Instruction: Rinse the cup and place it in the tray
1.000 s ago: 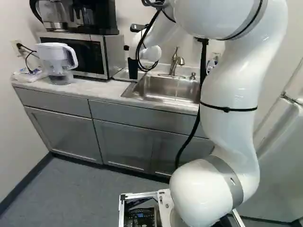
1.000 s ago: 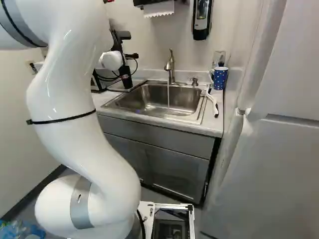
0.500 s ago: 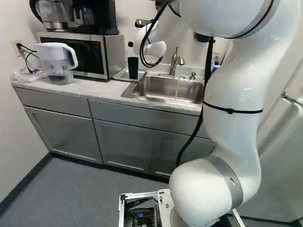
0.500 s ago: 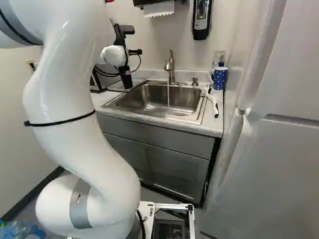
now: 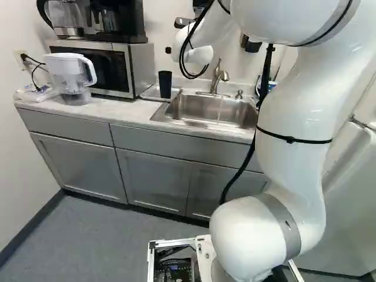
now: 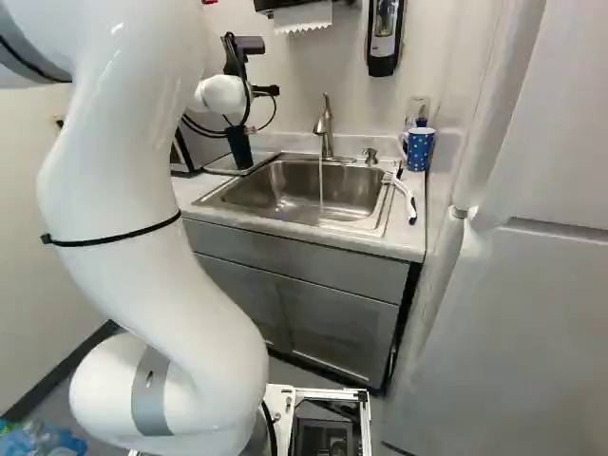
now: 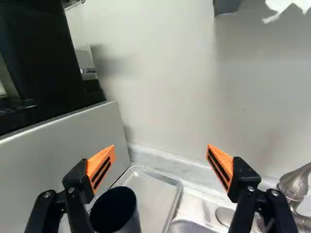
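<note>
My gripper is up above the counter in the left base view, higher than the black cup. That cup stands upright on the metal tray between microwave and sink. In the wrist view the gripper is open, its orange pads far apart with nothing between them. The cup shows below and beyond one finger, apart from both, its dark mouth facing up. Bare metal of the tray is visible beside it. A thin stream of water runs from the faucet into the sink.
The microwave with a coffee maker on top stands beside the tray, close to one finger in the wrist view. A water pitcher is at its other side. Past the sink are a brush and a blue dotted mug.
The open gripper has risen and drawn away from the cup, toward the faucet in the left base view. The cup has stayed in its place on the tray. The base has not moved.
</note>
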Tool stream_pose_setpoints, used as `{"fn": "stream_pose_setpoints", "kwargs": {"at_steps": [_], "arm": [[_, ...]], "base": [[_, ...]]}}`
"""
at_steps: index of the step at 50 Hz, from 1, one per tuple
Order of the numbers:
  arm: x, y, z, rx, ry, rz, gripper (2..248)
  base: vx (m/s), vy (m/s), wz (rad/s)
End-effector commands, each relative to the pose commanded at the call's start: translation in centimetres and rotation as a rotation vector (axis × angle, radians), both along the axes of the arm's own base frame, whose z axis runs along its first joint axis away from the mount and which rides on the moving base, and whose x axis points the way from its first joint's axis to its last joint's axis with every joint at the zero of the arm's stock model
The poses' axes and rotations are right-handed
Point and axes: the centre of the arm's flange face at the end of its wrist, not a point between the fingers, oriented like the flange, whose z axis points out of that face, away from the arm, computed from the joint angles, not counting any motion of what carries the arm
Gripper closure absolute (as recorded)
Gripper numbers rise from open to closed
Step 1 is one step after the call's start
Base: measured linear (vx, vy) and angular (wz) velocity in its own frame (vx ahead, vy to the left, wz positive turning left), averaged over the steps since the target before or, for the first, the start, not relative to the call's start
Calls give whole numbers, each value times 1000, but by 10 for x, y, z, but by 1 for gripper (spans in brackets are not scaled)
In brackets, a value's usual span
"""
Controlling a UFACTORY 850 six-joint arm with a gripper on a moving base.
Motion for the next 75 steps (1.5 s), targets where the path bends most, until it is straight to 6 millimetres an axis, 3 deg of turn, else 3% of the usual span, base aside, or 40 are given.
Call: {"fn": "stream_pose_setpoints", "kwargs": {"at_steps": [57,75], "arm": [[-2,-87,56,1,-24,-140,3],[9,-115,52,0,3,-186,3]], "base": [[0,0,0],[0,0,0]]}}
